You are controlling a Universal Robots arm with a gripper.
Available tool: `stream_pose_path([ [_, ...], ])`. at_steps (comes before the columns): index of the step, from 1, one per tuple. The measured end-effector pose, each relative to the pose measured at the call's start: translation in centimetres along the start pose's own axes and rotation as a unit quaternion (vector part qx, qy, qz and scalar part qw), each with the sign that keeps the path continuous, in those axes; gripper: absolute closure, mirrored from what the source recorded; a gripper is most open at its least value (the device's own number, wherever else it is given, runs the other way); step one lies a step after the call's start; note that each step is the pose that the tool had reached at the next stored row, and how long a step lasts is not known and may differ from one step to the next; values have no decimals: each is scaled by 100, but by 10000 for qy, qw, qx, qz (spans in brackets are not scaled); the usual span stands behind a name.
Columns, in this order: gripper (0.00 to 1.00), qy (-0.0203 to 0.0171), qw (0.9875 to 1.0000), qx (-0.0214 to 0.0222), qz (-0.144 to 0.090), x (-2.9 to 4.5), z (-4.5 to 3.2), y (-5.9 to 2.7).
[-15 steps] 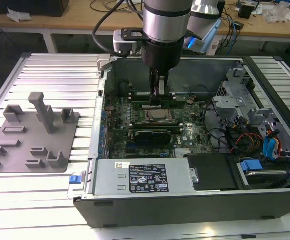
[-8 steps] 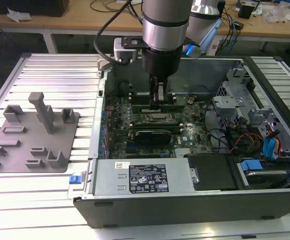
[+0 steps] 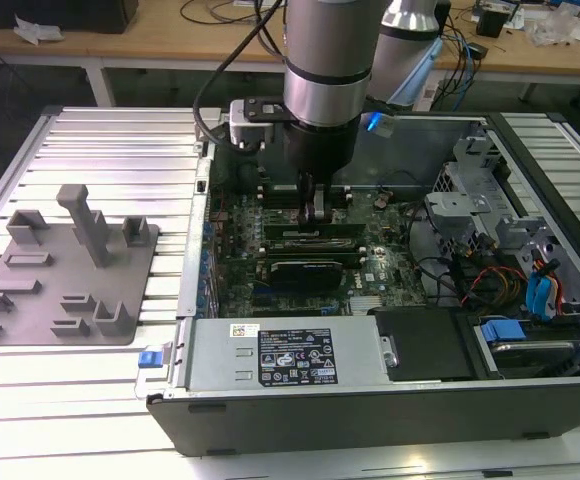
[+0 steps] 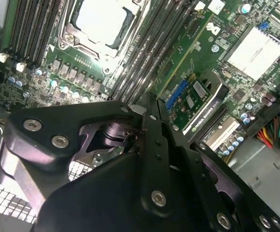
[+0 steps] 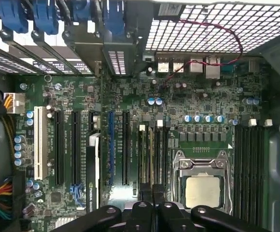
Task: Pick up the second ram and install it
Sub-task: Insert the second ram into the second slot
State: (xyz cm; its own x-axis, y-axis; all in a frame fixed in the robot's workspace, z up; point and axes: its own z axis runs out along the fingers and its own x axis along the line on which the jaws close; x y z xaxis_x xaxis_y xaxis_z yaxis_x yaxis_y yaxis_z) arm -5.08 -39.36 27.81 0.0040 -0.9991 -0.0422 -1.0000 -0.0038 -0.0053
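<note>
The second ram (image 5: 151, 154) is a thin green stick seen edge-on, standing among the long black memory slots beside the CPU socket (image 5: 203, 186). A similar green edge (image 5: 142, 154) stands in the neighbouring slot. My gripper (image 5: 152, 195) is at the stick's middle, and its dark fingertips (image 5: 145, 193) are closed tight against the thin edge. In the exterior view the gripper (image 3: 315, 218) reaches straight down into the open computer case (image 3: 200, 200) to slot level. The second wrist view shows the fingers pressed together at the gripper (image 4: 147, 104) above the slot rows.
A grey tray (image 3: 30, 300) with plastic blocks lies on the ribbed table at the exterior view's left. Inside the case, a graphics card (image 3: 315, 270) sits close in front of the gripper. A drive cage (image 3: 470, 200) and loose cables (image 3: 490, 280) crowd the exterior view's right.
</note>
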Motion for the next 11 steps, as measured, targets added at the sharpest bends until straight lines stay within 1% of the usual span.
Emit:
stream_pose_path([
  [3, 91, -4, 10000, -1, 0, -28, 57, -12],
  [6, 91, -4, 10000, -9, 0, -30, 114, -47],
  [11, 91, -6, 10000, -9, 5, -32, 136, -48],
])
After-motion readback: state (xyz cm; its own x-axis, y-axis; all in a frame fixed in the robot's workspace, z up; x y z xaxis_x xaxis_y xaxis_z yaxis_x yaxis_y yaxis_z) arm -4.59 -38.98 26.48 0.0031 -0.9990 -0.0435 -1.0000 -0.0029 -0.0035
